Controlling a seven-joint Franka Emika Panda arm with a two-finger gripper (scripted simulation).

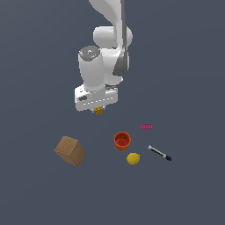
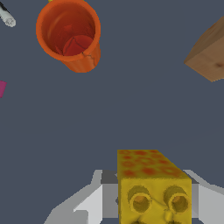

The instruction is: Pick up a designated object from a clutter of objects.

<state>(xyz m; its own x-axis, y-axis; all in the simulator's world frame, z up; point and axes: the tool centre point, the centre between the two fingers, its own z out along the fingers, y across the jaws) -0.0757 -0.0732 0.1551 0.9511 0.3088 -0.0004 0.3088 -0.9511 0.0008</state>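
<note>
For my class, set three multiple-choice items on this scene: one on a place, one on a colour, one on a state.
1. Where is the yellow-orange block?
A. in the tool
B. inside the cup
C. on the box

2. What colour is the small brick?
A. green
B. pink
C. white

3. How does the cup stand?
A. on its side
B. upside down
C. upright, mouth open

Answers: 1 A, the wrist view shows the block between the fingers; 2 B, it is pink in the exterior view; 3 C, its open mouth faces up.

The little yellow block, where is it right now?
The yellow block sits in the gripper, above and to the exterior view's left of the orange cup.
</note>
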